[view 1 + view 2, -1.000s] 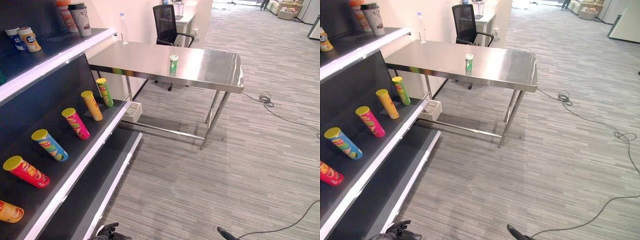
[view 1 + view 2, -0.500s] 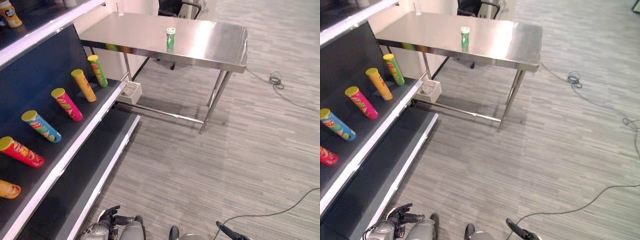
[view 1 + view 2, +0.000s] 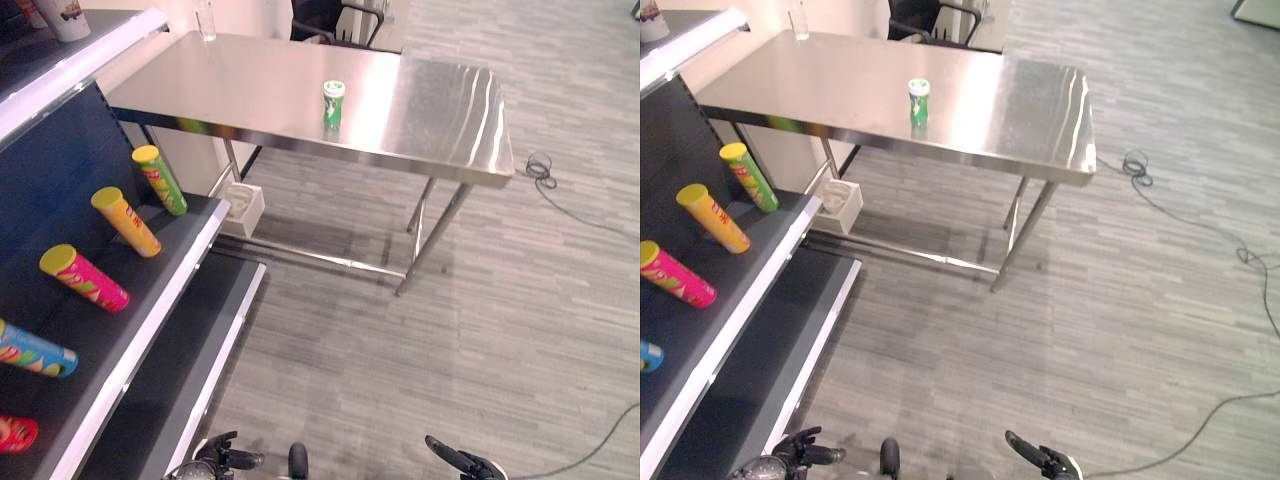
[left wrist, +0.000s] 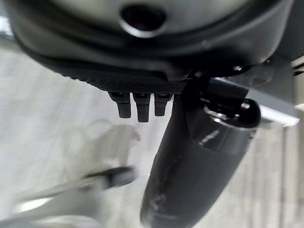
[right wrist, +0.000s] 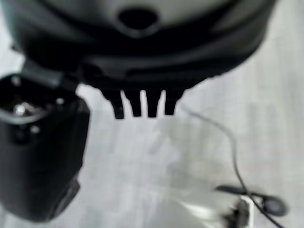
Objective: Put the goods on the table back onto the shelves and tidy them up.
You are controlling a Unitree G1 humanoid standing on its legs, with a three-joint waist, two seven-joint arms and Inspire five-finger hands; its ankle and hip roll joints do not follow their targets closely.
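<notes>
Left wrist view shows the left hand (image 4: 142, 102) with its fingers straight and relaxed, holding nothing, above grey floor. Right wrist view shows the right hand (image 5: 142, 102) the same way, fingers straight and empty. From the head, both hands sit low at the near edge, the left hand (image 3: 225, 460) by the foot of the shelves (image 3: 150, 330), the right hand (image 3: 455, 462) well apart from it over the carpet.

One green can (image 3: 332, 104) with a white lid stands upright on the steel table (image 3: 440, 110), alone near the middle; its print is too small to read. One clear bottle (image 3: 205, 20) stands at the table's far corner. On the dark shelf lie tilted tubes in a row: a green tube (image 3: 160, 180), a yellow tube (image 3: 125, 221), a pink tube (image 3: 84, 278), a blue tube (image 3: 35, 350) and a red tube (image 3: 15, 433) cut by the edge. Their labels cannot be read
</notes>
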